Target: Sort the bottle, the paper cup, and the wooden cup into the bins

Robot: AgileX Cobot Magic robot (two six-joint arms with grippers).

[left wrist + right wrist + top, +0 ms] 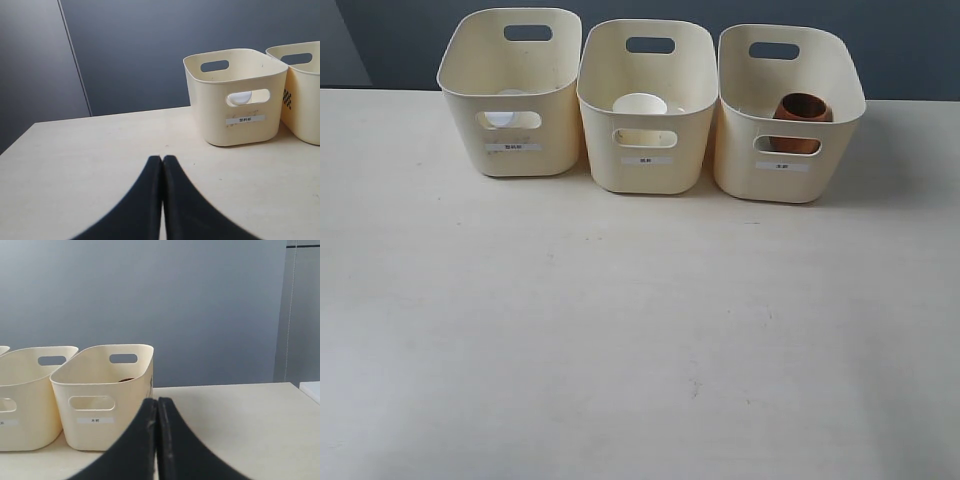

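Three cream bins stand in a row at the back of the table. The left bin holds the bottle, whose white part shows through the handle slot. Inside the middle bin sits the white paper cup. The reddish-brown wooden cup rests in the right bin. Neither gripper appears in the exterior view. My left gripper is shut and empty, low over the table, short of the left bin. My right gripper is shut and empty, short of the right bin.
The pale table stretches in front of the bins. A dark grey-blue wall rises behind them. A second bin edges into the left wrist view, and another into the right wrist view.
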